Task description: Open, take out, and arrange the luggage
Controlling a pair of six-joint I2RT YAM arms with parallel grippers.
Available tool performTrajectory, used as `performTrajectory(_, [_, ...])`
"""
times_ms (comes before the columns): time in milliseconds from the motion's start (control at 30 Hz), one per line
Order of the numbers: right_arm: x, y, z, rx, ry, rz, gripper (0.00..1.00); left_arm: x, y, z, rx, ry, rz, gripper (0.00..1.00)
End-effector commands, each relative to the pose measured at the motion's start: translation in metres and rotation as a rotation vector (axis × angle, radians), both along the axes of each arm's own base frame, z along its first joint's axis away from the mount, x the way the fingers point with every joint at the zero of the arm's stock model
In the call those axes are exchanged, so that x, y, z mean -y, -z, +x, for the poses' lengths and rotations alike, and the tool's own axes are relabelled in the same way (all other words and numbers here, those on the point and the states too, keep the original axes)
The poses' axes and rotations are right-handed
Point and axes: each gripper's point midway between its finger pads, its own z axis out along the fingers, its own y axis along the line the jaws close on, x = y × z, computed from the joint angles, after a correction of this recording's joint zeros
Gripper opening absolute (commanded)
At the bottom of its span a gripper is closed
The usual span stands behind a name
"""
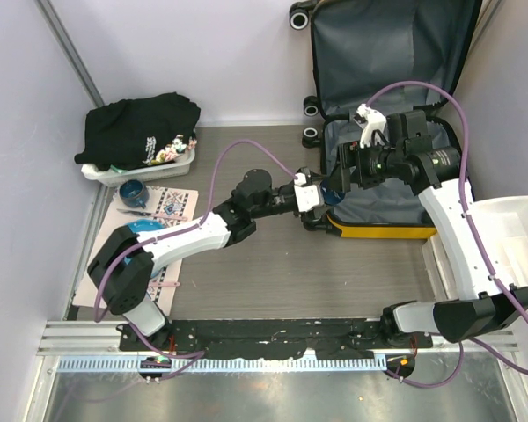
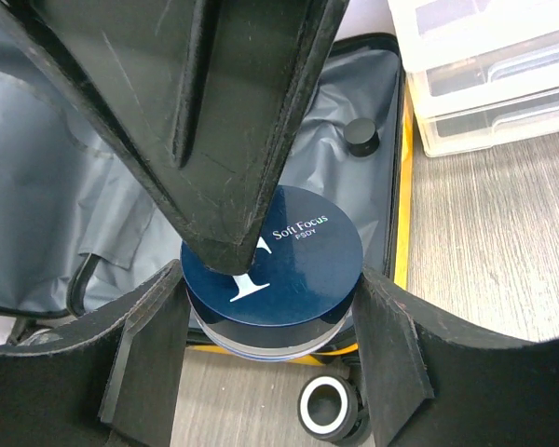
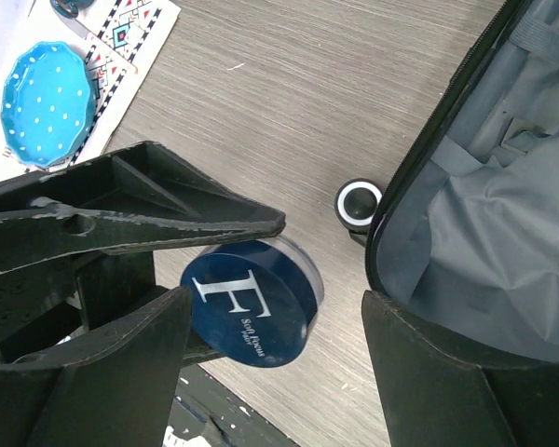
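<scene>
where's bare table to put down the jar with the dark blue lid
Free: the wooden tabletop between the patterned mat and the open yellow hard-shell suitcase, toward the arm bases; also the strip between the white plastic basket and the suitcase wheels. Crowded: the mat side and the white plastic drawer bins.

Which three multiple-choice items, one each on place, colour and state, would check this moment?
1. Where is the blue-lidded jar?
A. On the dotted dish
B. Between the left gripper's fingers
C. Under the luggage

2. What colour is the dotted dish?
A. Red
B. Turquoise
C. Black

3. How does the luggage stand?
A. Zipped shut
B. Upside down
C. Open, lid raised

Answers:
1 B: the left wrist view shows a finger against each side of the jar.
2 B: the right wrist view shows it turquoise with white dots.
3 C: the top view shows the grey lining of both halves.
</scene>
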Motion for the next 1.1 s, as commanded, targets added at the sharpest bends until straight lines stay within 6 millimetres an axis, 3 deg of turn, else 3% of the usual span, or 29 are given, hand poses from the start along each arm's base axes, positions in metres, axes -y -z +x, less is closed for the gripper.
performTrajectory(0, [-0.004, -0.011, 0.004, 0.057, -0.010, -0.017, 0.80, 0.004, -0.018, 0.008, 0.004, -0.020, -0.032, 0.19])
performTrajectory(300, [-0.005, 0.014, 0.004, 0.036, -0.022, -0.119, 0.80, 0.006, -0.023, 0.017, -0.023, -0.062, -0.053, 0.18])
performTrajectory(667, [-0.005, 0.016, 0.011, 0.078, -0.009, -0.170, 0.74, 0.010, -0.023, 0.019, -0.043, -0.064, -0.060, 0.18])
performTrajectory(1067, [-0.011, 0.027, 0.010, 0.054, -0.033, -0.203, 0.77, 0.011, -0.026, 0.022, -0.040, -0.076, -0.067, 0.18])
